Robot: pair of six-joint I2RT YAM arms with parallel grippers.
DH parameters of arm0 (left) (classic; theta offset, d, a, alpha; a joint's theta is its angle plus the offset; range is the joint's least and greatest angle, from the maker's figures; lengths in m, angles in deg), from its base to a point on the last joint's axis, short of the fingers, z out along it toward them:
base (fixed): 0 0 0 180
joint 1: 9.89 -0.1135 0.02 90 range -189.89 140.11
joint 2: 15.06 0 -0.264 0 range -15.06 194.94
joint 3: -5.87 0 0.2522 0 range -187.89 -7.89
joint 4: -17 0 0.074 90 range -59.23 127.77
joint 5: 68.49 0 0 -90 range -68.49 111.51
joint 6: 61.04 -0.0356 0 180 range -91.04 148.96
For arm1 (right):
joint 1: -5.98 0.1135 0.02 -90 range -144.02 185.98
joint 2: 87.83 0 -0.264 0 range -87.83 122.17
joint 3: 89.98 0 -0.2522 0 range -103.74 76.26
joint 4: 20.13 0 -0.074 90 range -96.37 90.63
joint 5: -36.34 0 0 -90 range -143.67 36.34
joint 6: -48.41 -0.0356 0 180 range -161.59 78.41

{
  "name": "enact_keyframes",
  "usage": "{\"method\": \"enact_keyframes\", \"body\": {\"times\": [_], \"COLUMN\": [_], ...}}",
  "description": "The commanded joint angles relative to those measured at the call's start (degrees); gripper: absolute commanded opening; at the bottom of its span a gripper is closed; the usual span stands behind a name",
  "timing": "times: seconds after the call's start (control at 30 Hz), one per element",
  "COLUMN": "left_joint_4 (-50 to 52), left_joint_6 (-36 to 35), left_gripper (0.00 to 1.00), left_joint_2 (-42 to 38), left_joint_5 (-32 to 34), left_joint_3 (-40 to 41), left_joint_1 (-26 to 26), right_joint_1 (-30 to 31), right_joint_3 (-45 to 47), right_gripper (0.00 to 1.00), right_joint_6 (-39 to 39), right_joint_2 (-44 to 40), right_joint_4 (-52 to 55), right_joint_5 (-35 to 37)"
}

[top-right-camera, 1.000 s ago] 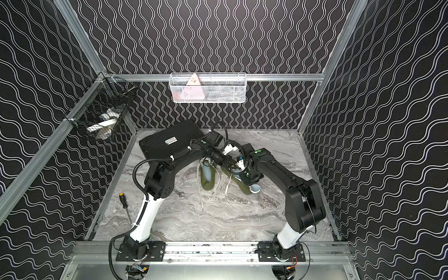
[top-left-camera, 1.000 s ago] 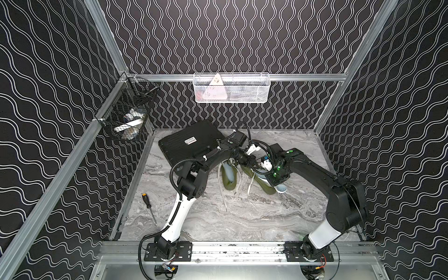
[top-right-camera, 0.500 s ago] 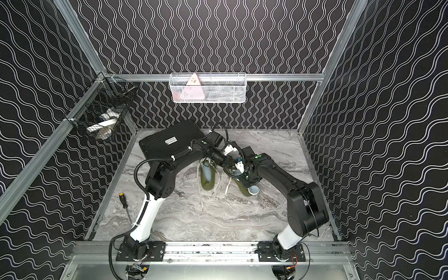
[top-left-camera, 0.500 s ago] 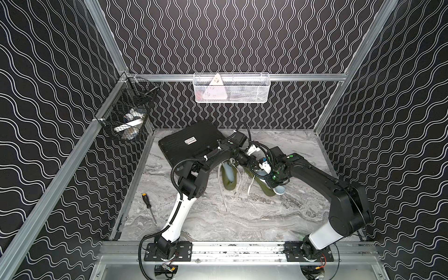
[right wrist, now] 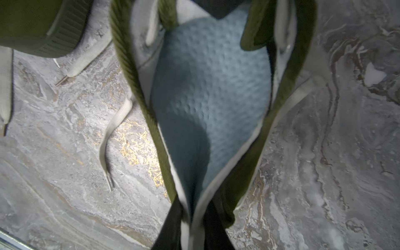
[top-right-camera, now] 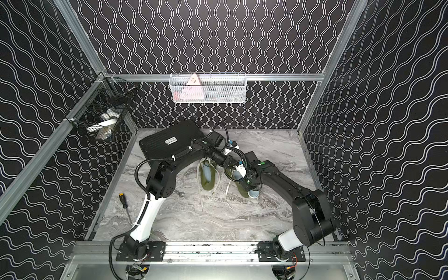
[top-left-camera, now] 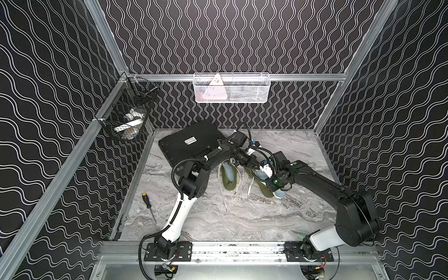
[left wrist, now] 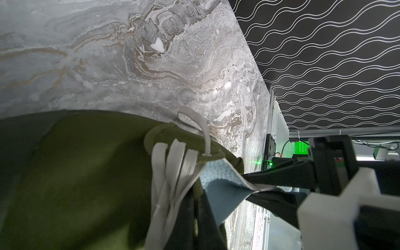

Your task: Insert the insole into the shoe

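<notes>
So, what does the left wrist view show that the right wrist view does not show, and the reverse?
Only the left wrist view: the wavy-patterned wall, a green light, bunched laces, and the body of the right gripper.
Only the right wrist view: the ribbed-soled end of the second shoe and loose lace ends on the marble table.
Both: the olive shoe, the blue insole partly inside it, the marble table, and the right gripper's fingers at the insole's edge.
</notes>
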Motion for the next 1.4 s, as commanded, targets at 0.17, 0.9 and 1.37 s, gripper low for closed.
{"method": "enact_keyframes", "body": {"times": [0.17,0.9,1.37], "left_joint_4": [-3.1,-6.9,-6.4], "left_joint_6": [3.0,7.2,6.7], "left_gripper": [0.0,0.0,0.0], "left_joint_2": [-0.9,-3.4,-4.0], "left_joint_5": [-4.1,-7.4,-5.1], "left_joint_3": [1.9,7.3,8.4], "left_joint_1": [-0.3,-0.6,-1.2], "right_joint_1": [0.1,0.1,0.1], "right_joint_3": [3.4,4.2,4.7], "right_gripper": [0.16,0.19,0.72], "right_joint_6": [0.9,0.7,0.8], "right_joint_2": [-2.0,-1.4,-3.4], "right_joint_4": [-7.2,-16.3,-10.1], "right_joint_5": [0.3,-1.9,-2.7]}}
